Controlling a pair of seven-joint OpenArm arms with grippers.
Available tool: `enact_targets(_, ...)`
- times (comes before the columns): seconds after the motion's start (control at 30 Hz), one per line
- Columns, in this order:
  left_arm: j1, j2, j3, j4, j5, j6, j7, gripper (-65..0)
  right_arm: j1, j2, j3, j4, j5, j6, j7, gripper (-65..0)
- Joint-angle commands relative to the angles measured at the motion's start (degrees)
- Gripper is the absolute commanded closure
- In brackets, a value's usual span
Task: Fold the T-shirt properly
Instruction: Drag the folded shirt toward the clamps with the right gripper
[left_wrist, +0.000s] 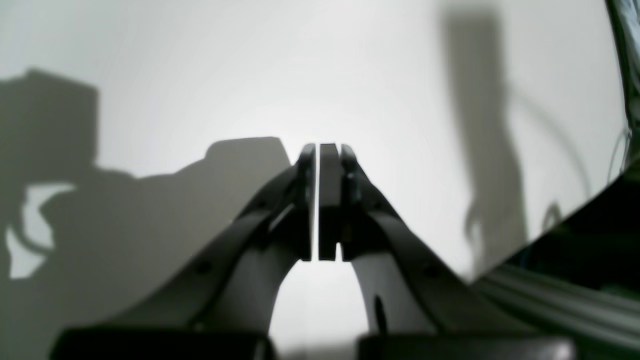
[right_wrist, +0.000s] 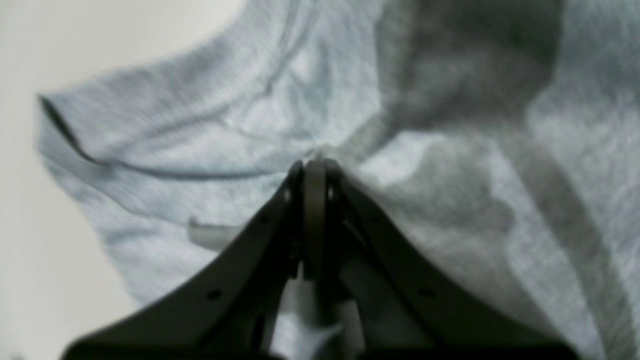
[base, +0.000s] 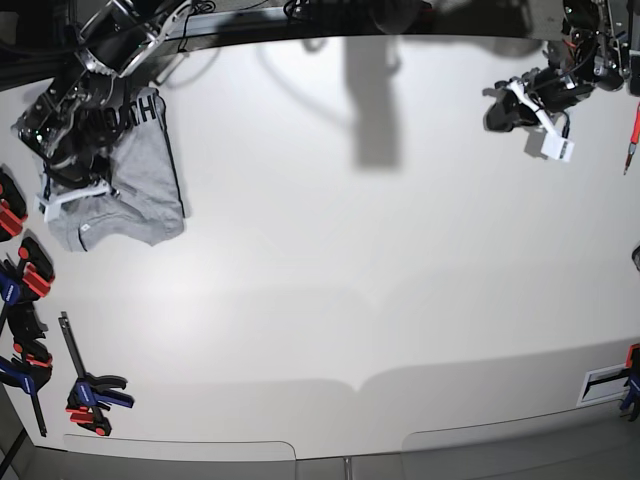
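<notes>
We see the T-shirt (base: 135, 185) bunched in a folded heap at ten o'clock on the white worktop (base: 340, 250), the right tool (right_wrist: 314, 167) closed tight and held above its grey cloth, while the left tool (left_wrist: 320, 150), closed on nothing, hangs over bare worktop at two o'clock.

Setting: robotics lab or workshop bench. Evidence: broad matte white tabletop (base: 350, 250); red-and-blue-handled bar clamps (base: 90, 392) gripping its near-left edge; more red and blue clamps (base: 22, 275) along the left side; grooved grey aluminium frame rail (left_wrist: 560, 300); loose dark cables (base: 200, 12) at the far edge.
</notes>
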Motion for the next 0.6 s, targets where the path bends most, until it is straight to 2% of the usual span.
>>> enact_targets(0.0,-0.1,-1.0,-0.4,0.9,-1.4,-1.2,-1.6,0.0,2.8,1.3,-0.1,3.3,1.5,0.3,2.5,0.0)
enact_targets(0.13,-0.1,-1.0,-0.4,1.0,-1.4,-4.4,-2.6,0.0,5.5,1.3,-0.1,11.2,1.7,2.7,2.4,0.0)
enact_targets(0.23,0.0,-1.0,-0.5,1.1,-3.0,-4.9,-2.5,0.0,3.1,1.0,-0.1,17.3,3.9,4.1,1.1,0.0)
enact_targets(0.4,2.4,-1.0,-2.4,6.3,-6.4,-5.4,0.7,0.0,-10.8,-1.0,-0.1,30.4,9.2,5.9,0.4,0.0)
enact_targets(0.57,9.9,-1.0,-11.1,19.3,-7.8,-5.4,1.8,0.0,-27.6,-2.9,-0.1,43.8,13.8,6.8,0.4,0.0)
